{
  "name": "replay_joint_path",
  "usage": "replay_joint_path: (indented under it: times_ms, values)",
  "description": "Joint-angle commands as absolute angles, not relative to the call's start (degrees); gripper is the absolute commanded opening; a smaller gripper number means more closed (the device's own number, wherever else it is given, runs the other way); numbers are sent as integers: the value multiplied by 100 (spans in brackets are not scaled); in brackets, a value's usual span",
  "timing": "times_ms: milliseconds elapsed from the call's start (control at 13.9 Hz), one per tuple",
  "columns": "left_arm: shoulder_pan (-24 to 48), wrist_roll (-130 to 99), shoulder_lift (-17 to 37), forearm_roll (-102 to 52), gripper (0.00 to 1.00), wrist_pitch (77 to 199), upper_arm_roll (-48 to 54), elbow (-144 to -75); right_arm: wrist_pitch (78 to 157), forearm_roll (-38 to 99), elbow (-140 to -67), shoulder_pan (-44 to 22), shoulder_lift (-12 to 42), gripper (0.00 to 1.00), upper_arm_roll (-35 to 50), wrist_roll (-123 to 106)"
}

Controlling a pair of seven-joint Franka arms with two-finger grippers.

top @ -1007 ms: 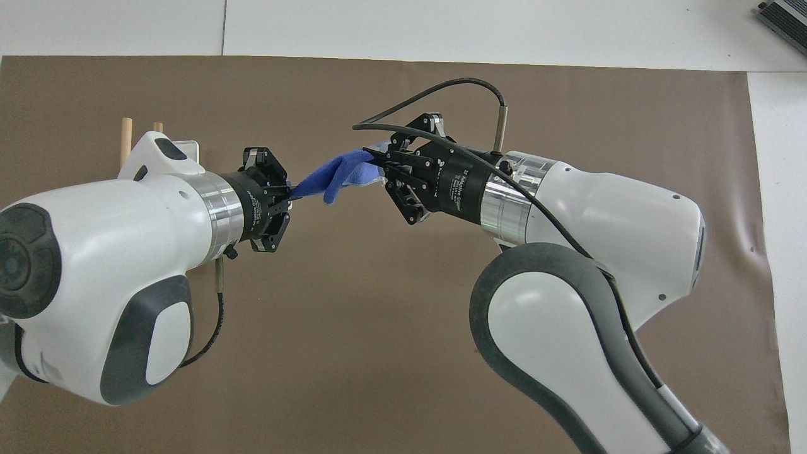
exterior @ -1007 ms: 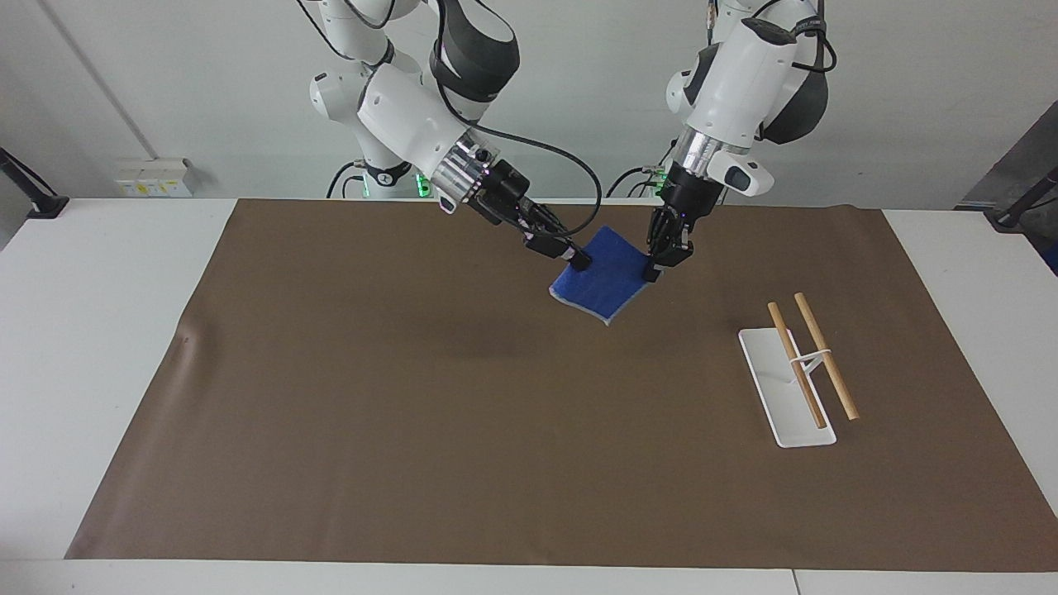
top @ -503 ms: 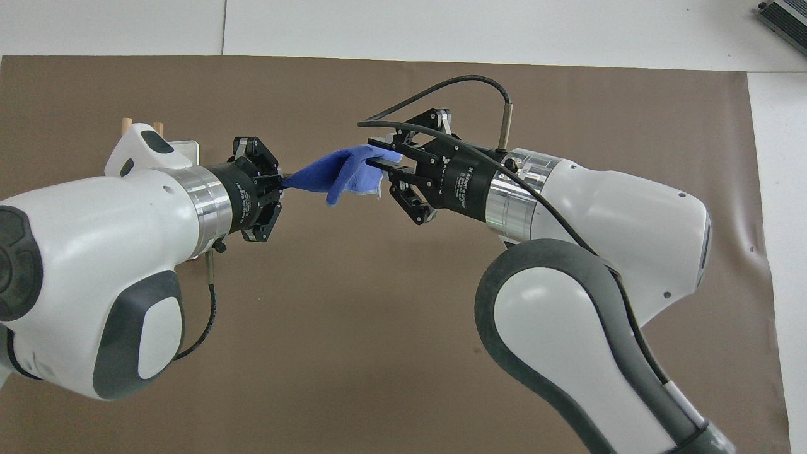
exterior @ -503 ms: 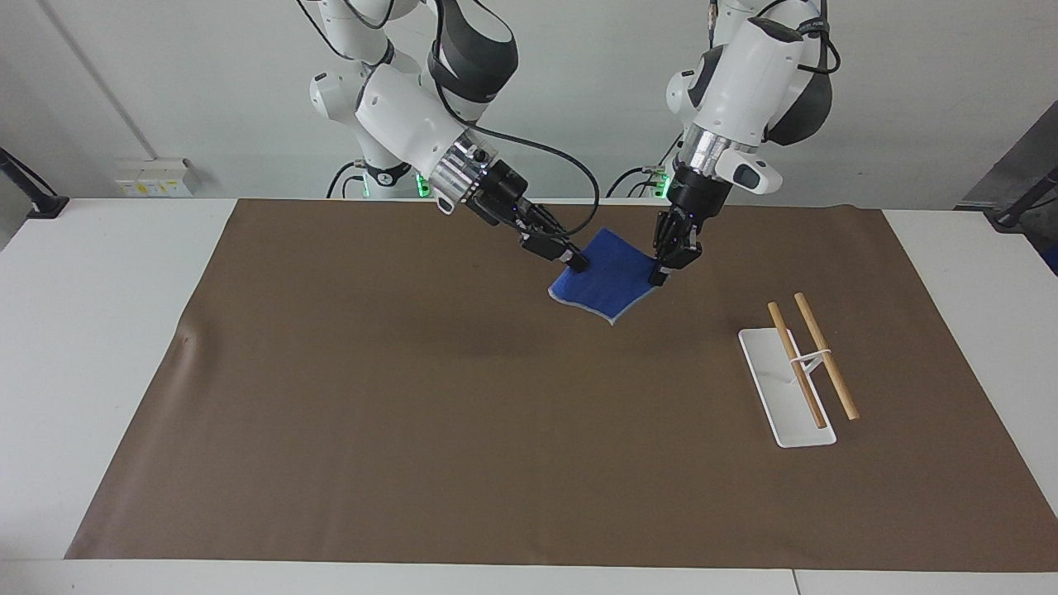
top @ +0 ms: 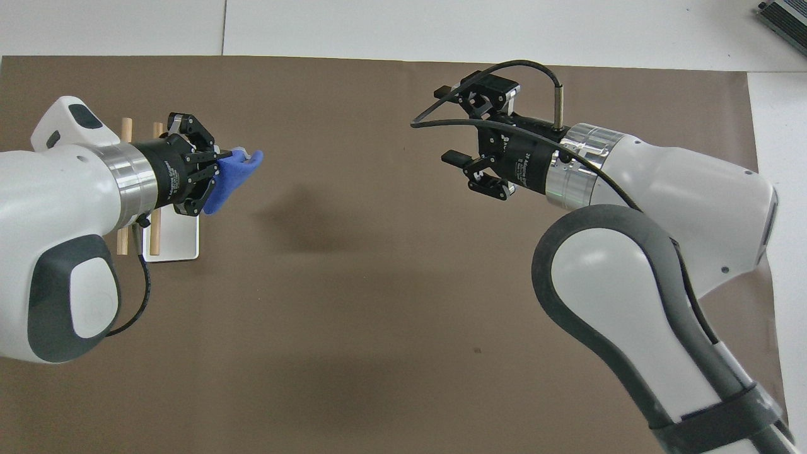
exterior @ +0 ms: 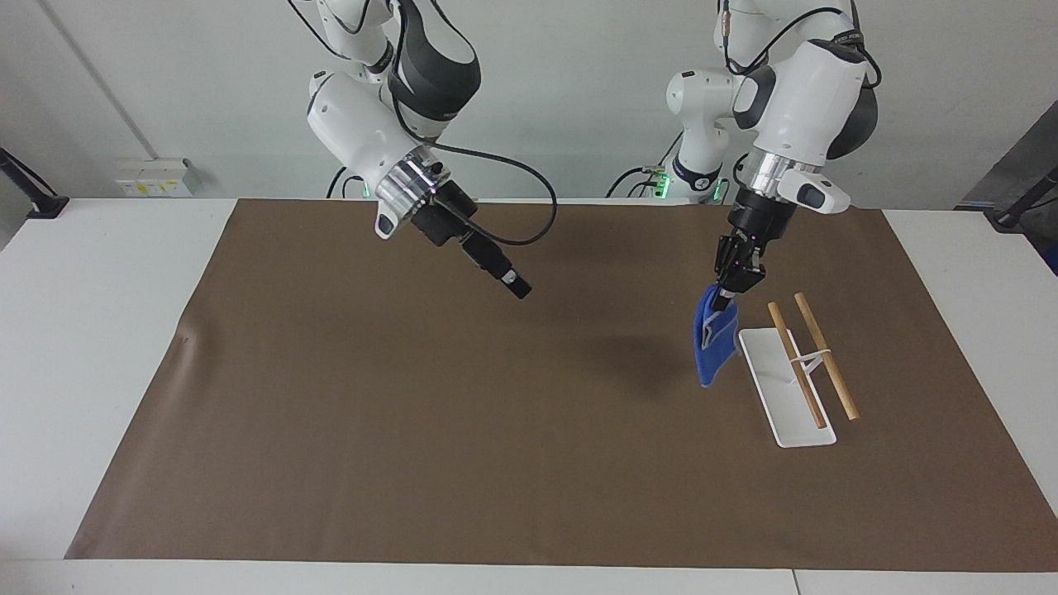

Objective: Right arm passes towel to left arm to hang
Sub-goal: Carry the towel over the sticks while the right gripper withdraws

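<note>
Blue towel (exterior: 712,347) hangs just beside white rack (exterior: 785,388).

The table (exterior: 99,330) was white, and a large brown mat (exterior: 463,430) lay flat on it, covering most of its top and leaving bare white strips at both ends and along the edge farthest from the robots. A small crease showed in the mat near its edge at the right arm's end. Directly on the mat, toward the left arm's end, stood a white tray (exterior: 773,388) carrying two wooden bars (exterior: 825,355) side by side. The tray sat just beside and below the left hand (exterior: 729,299), and well apart from the right hand (exterior: 519,289), which hung over bare mat.
</note>
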State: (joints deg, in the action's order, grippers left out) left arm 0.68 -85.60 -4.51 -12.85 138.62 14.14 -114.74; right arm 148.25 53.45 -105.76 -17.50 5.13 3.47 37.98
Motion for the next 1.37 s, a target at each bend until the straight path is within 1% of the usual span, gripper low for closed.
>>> replay_joint_path:
  times_ms: [0, 216, 360, 432, 503, 719, 935, 1151, 1295]
  values:
    - [27, -7852, -483, -1389, 0, 13913, 1021, -11776, 14452, 3935, -10696, -1329, 483, 100, 396, 2999]
    - [0, -7365, -510, -1354, 0, 13852, 590, -11979, 13774, 2054, -10644, -880, 475, 100, 387, 2191]
    - [-87, -7374, -510, -1092, 0, 13685, 484, -11979, 13335, 693, -10547, -791, 475, 100, 387, 2092]
    - [-105, -7374, -518, -751, 0, 13641, 431, -11962, 13020, 77, -10434, -782, 475, 100, 387, 2092]
    - [-97, -7374, -510, -469, 0, 13580, 335, -11936, 12555, -243, -10259, -774, 466, 100, 378, 2100]
    - [-114, -7383, -466, 392, 0, 13325, 290, -11664, 11438, -343, -9757, -528, 370, 100, 378, 2101]
    - [-106, -7365, -360, 1386, 0, 13105, 185, -11391, 10453, -273, -9388, -370, 98, 100, 369, 2109]
    - [-105, -7191, -325, 1949, 0, 13157, 62, -11269, 9907, -229, -9334, -290, -157, 100, 360, 2153]
    - [-105, -6604, -211, 1969, 0, 13192, -43, -11101, 9591, -229, -9325, -220, -298, 100, 291, 2136]
